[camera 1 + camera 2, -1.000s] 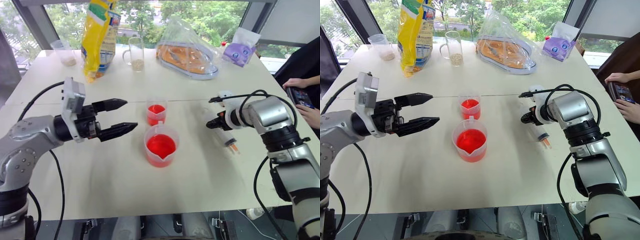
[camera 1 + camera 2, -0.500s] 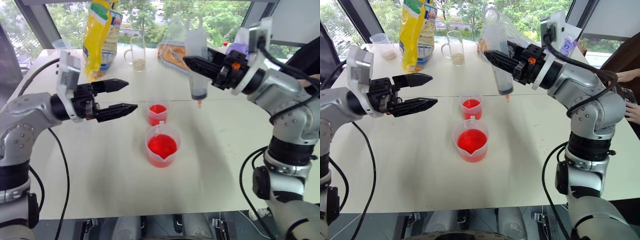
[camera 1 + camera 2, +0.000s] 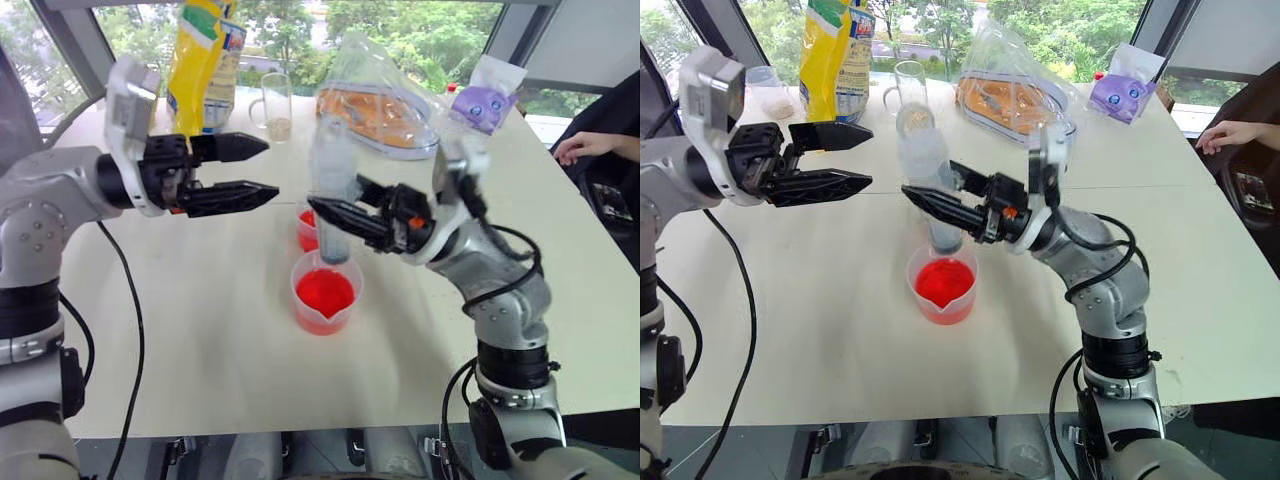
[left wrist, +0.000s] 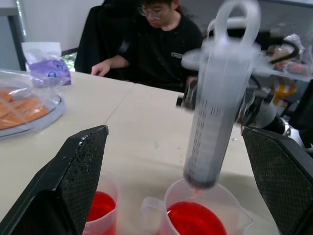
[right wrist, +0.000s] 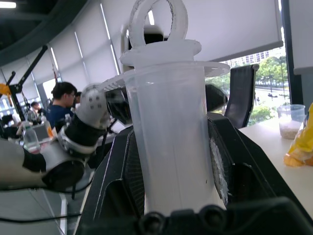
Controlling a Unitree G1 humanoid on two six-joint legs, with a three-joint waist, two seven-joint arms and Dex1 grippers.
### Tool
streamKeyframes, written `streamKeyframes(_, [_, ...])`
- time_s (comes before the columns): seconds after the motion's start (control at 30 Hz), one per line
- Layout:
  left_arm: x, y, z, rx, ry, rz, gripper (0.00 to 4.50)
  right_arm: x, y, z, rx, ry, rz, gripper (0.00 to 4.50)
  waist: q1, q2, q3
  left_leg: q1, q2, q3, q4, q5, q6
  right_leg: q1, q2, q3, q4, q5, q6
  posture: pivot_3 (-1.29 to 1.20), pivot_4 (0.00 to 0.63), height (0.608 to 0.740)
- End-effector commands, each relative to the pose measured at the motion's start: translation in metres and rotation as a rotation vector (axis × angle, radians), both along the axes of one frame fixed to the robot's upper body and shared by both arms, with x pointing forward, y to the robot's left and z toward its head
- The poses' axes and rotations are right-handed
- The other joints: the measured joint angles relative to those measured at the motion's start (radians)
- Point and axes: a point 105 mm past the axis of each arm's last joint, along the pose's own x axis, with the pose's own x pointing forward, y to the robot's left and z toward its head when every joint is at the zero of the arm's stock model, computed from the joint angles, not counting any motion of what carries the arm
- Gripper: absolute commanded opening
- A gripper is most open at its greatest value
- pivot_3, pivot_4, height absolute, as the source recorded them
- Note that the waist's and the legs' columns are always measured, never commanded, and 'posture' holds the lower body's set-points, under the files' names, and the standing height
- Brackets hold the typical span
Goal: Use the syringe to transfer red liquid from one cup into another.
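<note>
My right gripper [image 3: 335, 208] is shut on the syringe [image 3: 330, 185], a wide clear barrel held upright with its plunger pushed down. Its tip hangs just above the red liquid [image 3: 323, 292] in the wide spouted beaker [image 3: 325, 318] at the table's middle. The smaller cup [image 3: 305, 230], also with red liquid in it, stands just behind the beaker and is partly hidden by the syringe. My left gripper [image 3: 262, 168] is open in the air left of the syringe, pointing toward it with nothing between its fingers [image 4: 80, 169]. The right wrist view has both pads [image 5: 219, 161] pressed on the barrel [image 5: 168, 142].
At the table's far side are a yellow bag [image 3: 198, 60], a glass mug [image 3: 272, 105], a clear bag with orange contents [image 3: 380, 105] and a purple pouch [image 3: 484, 102]. A small cup [image 3: 767, 92] stands at the back left. A seated person's hand [image 3: 580, 146] rests at the right edge.
My right gripper lifted the syringe off the table, swung it left and upright, then brought it down over the beaker. The left gripper rose a little and stayed open.
</note>
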Motion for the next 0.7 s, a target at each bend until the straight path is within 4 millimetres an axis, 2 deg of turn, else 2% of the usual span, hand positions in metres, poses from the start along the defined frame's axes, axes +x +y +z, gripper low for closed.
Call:
streamKeyframes(0.03, [-0.014, -0.006, 0.009, 0.026, -0.023, -0.053, 4.5, -0.004, 0.007, -0.027, -0.052, -0.048, 0.01, 1.41, 0.0, 0.0, 0.0, 0.0, 0.0, 0.0, 0.0, 0.0, 0.0, 0.0, 0.0, 0.0, 0.0, 0.0, 0.0, 0.0, 0.15, 0.74])
streamKeyframes(0.13, [-0.027, -0.005, -0.002, 0.067, 0.032, -0.087, 4.5, -0.004, 0.009, -0.047, -0.088, -0.05, 0.005, 1.41, -0.002, 0.0, 0.0, 0.0, 0.0, 0.0, 0.0, 0.0, 0.0, 0.0, 0.0, 0.0, 0.0, 0.0, 0.0, 0.0, 0.15, 0.74])
streamKeyframes(0.27, [-0.039, -0.004, -0.01, 0.094, 0.068, -0.109, 4.5, -0.003, 0.01, -0.055, -0.101, -0.052, -0.003, 1.41, -0.002, 0.0, 0.0, 0.0, 0.0, 0.0, 0.0, 0.001, -0.001, 0.0, 0.0, 0.0, 0.0, 0.0, 0.0, 0.0, 0.15, 0.74])
streamKeyframes(0.7, [-0.051, -0.013, -0.019, 0.093, 0.092, -0.163, 4.5, 0.003, 0.008, -0.056, -0.107, -0.052, -0.033, 1.41, 0.001, 0.0, 0.0, 0.001, 0.0, -0.001, 0.0, 0.002, -0.003, 0.001, 0.001, 0.0, 0.001, 0.0, 0.0, 0.0, 0.15, 0.74])
